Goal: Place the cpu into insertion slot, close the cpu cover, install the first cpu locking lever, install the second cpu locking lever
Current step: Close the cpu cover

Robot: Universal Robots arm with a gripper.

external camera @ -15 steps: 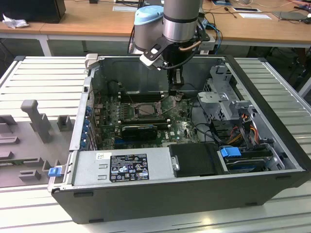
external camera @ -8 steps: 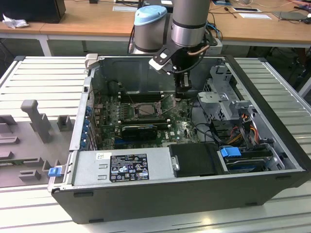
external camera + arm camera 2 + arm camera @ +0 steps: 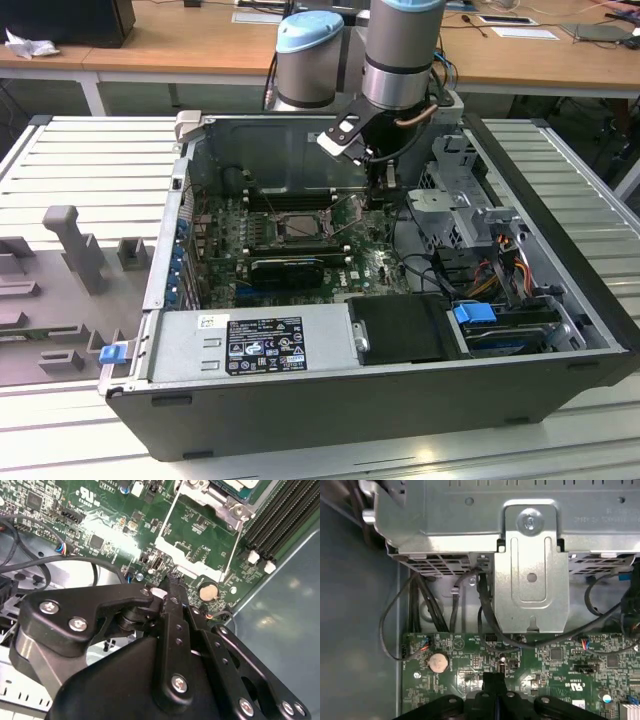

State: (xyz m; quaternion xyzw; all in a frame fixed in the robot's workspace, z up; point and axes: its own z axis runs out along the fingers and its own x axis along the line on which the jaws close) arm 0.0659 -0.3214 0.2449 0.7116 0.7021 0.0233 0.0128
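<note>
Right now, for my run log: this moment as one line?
arm: inside computer case | end effector: shut, over motherboard near coin cell

The cpu cover (image 3: 212, 497) was cut off by the second wrist view's edge; the hand (image 3: 171, 583) hid much of the motherboard (image 3: 100, 525) beneath it.

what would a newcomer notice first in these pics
In the exterior view, the open computer case lying on the slatted table stands out first, with the robot arm reaching down into it. The gripper hangs just above the green motherboard, close to a round coin battery. It sits to the exterior view's right of the cpu socket.
</note>
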